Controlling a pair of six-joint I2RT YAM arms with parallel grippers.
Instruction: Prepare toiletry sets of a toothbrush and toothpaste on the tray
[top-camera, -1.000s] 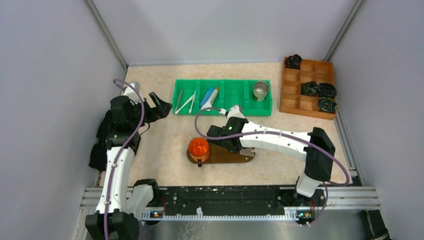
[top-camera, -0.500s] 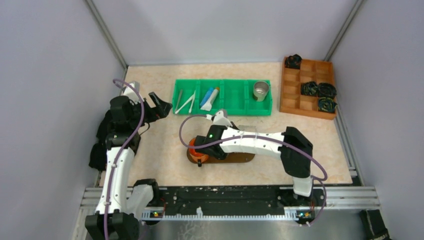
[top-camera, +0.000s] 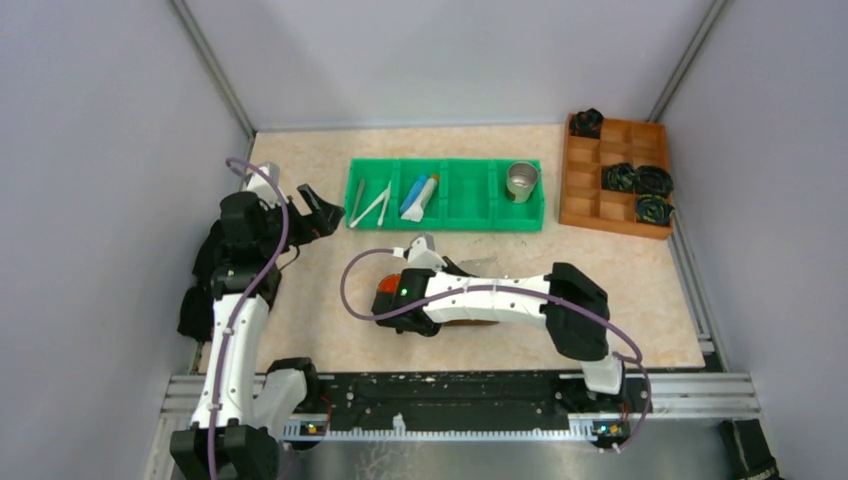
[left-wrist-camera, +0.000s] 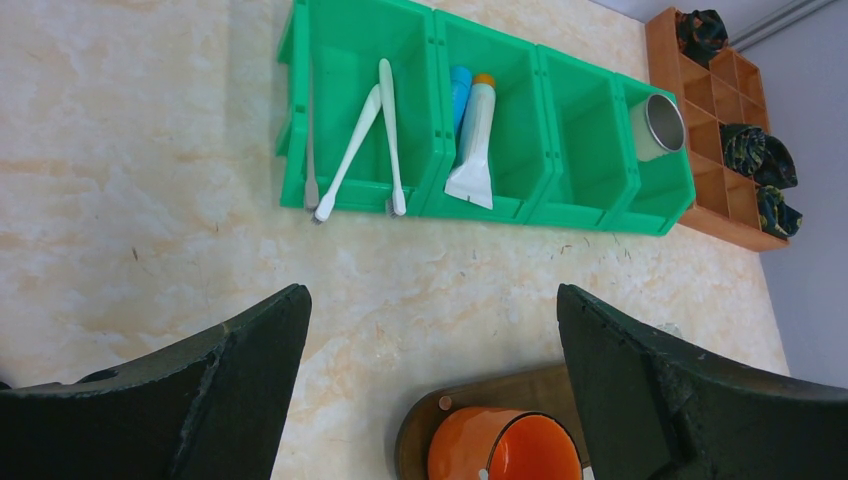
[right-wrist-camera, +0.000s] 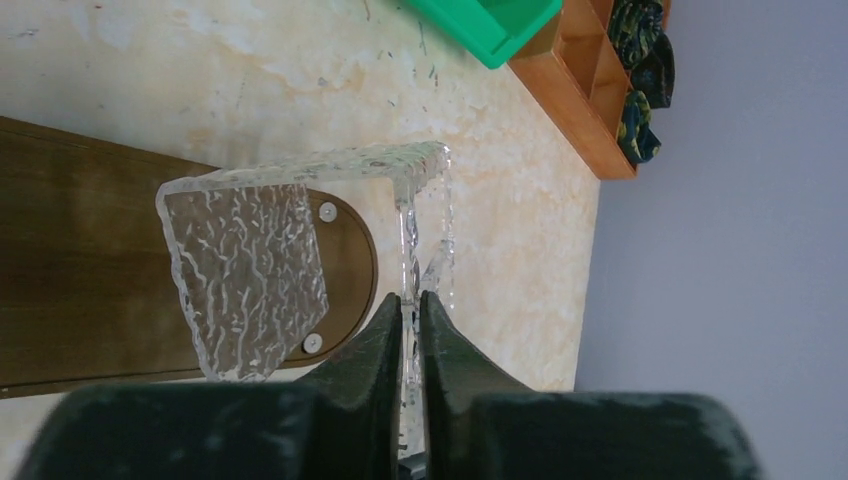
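Observation:
The toothbrushes (top-camera: 372, 205) lie in the green bin's left compartment, also in the left wrist view (left-wrist-camera: 360, 140). The white tube (left-wrist-camera: 475, 130) and blue tube (left-wrist-camera: 459, 90) lie in the compartment beside them. The dark brown tray (top-camera: 480, 320) lies mid-table, mostly under my right arm; its ends show in both wrist views (left-wrist-camera: 480, 395) (right-wrist-camera: 90, 250). My left gripper (left-wrist-camera: 432, 300) is open and empty, left of the bin. My right gripper (right-wrist-camera: 411, 297) is shut on the edge of a clear textured piece (right-wrist-camera: 250, 270), held over the tray's right end.
An orange cup (left-wrist-camera: 505, 455) stands on the tray's left end. The green bin (top-camera: 470, 215) also holds a metal cup (top-camera: 521, 181). An orange-brown box (top-camera: 590, 210) with dark rolled items stands at the back right. Grey walls close in both sides.
My right arm has reached further left and its wrist is now over the orange cup and the tray, with the clear piece still gripped. The left arm has not moved.

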